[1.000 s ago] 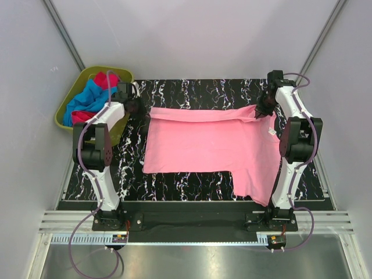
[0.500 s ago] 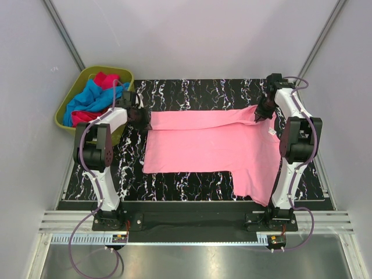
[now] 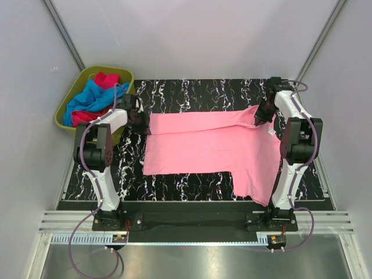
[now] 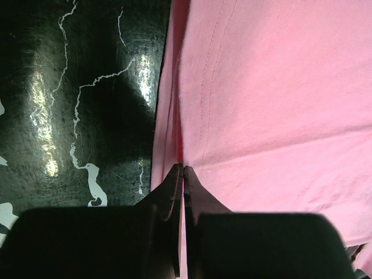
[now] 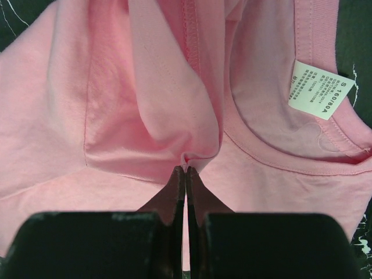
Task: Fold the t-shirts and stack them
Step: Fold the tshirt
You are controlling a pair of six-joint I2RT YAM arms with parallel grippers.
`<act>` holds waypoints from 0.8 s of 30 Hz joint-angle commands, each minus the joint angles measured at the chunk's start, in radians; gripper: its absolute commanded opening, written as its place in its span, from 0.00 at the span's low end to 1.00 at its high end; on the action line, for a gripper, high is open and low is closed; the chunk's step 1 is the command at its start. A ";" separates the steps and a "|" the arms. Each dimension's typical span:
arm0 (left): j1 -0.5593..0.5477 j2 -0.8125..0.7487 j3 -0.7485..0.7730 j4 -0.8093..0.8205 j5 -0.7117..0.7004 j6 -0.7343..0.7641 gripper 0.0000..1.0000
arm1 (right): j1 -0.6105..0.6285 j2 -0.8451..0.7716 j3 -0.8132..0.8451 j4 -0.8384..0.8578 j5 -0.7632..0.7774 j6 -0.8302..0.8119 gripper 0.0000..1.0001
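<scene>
Near the far edge of the bench (image 3: 192, 90), pinches the light pink t-shirt (image 3: 209, 145) in left gripper (image 3: 143, 120) and right gripper (image 3: 263, 115), both clamped on cloth, long axis running left-right between them, body spread flat toward the near edge.

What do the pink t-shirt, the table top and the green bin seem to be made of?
Pink t-shirt: soft matte knit cloth, probably cotton; it creases and shows stitched hems.
Table top: hard, glossy, black with white veins, likely laminate; it reflects light.
Green bin: likely plastic, from its smooth rounded rim.
</scene>
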 commanded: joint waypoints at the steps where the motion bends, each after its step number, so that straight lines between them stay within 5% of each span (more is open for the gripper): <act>1: 0.009 0.004 0.024 -0.011 -0.037 0.011 0.03 | 0.006 -0.043 0.000 0.007 -0.001 -0.016 0.00; 4: 0.009 0.007 0.030 -0.015 -0.047 0.021 0.07 | 0.006 -0.035 -0.012 0.006 -0.036 -0.013 0.04; 9: -0.003 -0.038 0.031 -0.034 -0.031 0.063 0.33 | 0.008 -0.112 -0.137 -0.004 -0.205 0.008 0.15; 11: -0.009 -0.077 0.036 -0.057 -0.034 0.080 0.40 | 0.006 -0.171 -0.181 0.003 -0.211 -0.007 0.27; 13: -0.017 -0.107 0.031 -0.064 -0.014 0.088 0.42 | -0.006 -0.202 -0.210 0.029 -0.164 -0.015 0.39; 18: -0.039 -0.202 0.044 -0.094 0.012 0.094 0.43 | -0.087 -0.239 -0.170 0.192 -0.079 0.089 0.53; 24: -0.072 -0.116 0.165 -0.078 0.068 0.114 0.42 | -0.156 -0.095 -0.045 0.302 -0.111 0.099 0.57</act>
